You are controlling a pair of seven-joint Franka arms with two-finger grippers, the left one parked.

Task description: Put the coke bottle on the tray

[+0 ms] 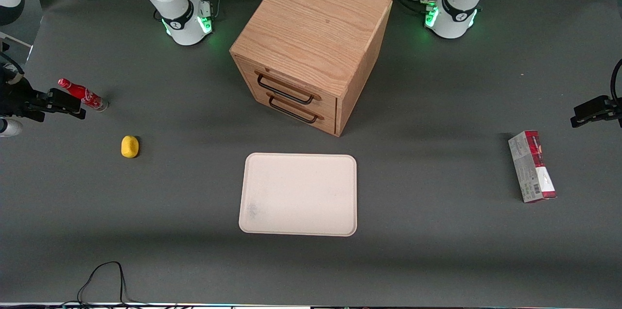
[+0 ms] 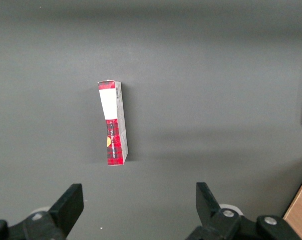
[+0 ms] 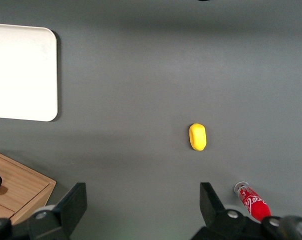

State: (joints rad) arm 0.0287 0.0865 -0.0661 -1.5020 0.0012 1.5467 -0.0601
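Note:
The coke bottle (image 1: 83, 95), slim and red with a red cap and white script, lies on its side on the dark table at the working arm's end; it also shows in the right wrist view (image 3: 253, 201). My gripper (image 1: 72, 106) hovers above the table beside the bottle, and one finger overlaps its middle in the front view. The gripper (image 3: 142, 202) is open, with only bare table between its fingers. The cream-white tray (image 1: 298, 194) lies flat mid-table, in front of the drawers, with nothing on it (image 3: 21, 73).
A yellow lump (image 1: 129, 146) lies between bottle and tray, nearer the front camera than the bottle. A wooden two-drawer cabinet (image 1: 311, 44) stands mid-table. A red-and-grey carton (image 1: 532, 166) lies toward the parked arm's end. A black cable (image 1: 102, 280) loops at the front edge.

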